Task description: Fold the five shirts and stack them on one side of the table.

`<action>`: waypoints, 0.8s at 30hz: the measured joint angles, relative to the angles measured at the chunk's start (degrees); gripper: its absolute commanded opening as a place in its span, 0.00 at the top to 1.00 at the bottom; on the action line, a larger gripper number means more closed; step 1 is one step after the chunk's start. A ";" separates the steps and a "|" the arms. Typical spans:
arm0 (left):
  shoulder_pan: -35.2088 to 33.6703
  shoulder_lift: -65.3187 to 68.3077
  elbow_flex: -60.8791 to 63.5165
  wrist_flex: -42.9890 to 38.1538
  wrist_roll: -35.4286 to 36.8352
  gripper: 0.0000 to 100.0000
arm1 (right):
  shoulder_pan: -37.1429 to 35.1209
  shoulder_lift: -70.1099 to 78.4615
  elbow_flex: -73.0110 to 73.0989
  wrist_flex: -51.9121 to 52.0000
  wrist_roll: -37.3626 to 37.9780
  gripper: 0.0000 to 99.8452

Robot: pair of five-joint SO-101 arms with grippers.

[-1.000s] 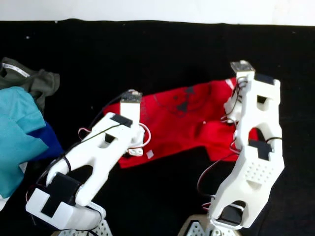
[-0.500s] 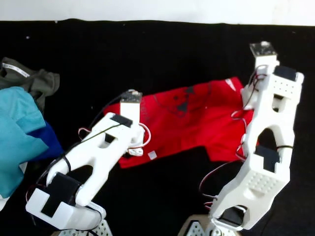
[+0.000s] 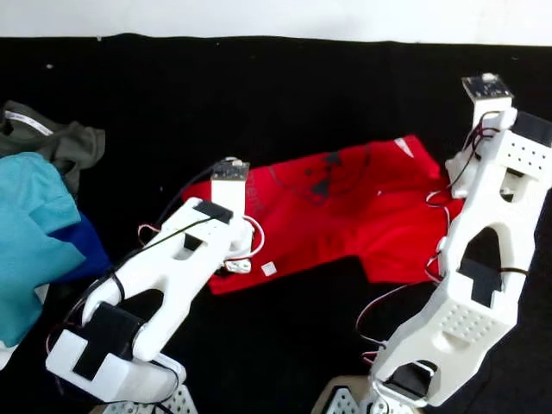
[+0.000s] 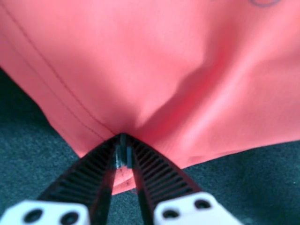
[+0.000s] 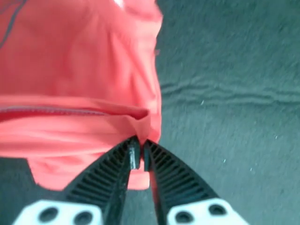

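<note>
On the red shirt [image 3: 345, 216], left fingers [image 4: 93, 173] and right fingers [image 5: 108, 173] clamp edges.

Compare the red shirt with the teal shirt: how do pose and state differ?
The red shirt lies spread mid-table; the teal shirt sits bunched in a heap at the table's edge. The left pincer and right pincer each pinch the red shirt; nothing grips the teal shirt. Both rest on the black table.

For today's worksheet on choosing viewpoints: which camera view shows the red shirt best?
The high view: the red shirt lies spread out, nearly its whole outline visible. The left wrist view gives a close patch pinched in the left gripper; the right wrist view, a bunched edge held in the right gripper.
</note>
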State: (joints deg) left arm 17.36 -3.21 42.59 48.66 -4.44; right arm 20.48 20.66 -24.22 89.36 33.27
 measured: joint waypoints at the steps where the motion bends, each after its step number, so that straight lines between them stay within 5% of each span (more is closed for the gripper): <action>1: 0.00 -0.53 0.00 0.18 0.00 0.99 | 0.09 0.00 -0.09 1.49 0.62 0.99; 11: 0.00 -8.70 -0.18 8.35 0.00 0.99 | 0.53 -0.44 9.93 7.38 3.16 0.99; 16: -0.09 -8.70 -0.18 8.35 0.00 0.99 | 1.67 -0.44 15.65 5.27 3.16 0.84; 24: -0.09 -8.70 3.16 4.48 0.00 0.99 | 1.49 -9.93 15.30 8.26 4.22 0.88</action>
State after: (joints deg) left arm 17.27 -11.91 45.76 53.14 -4.44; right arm 21.98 10.73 -8.92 97.63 37.49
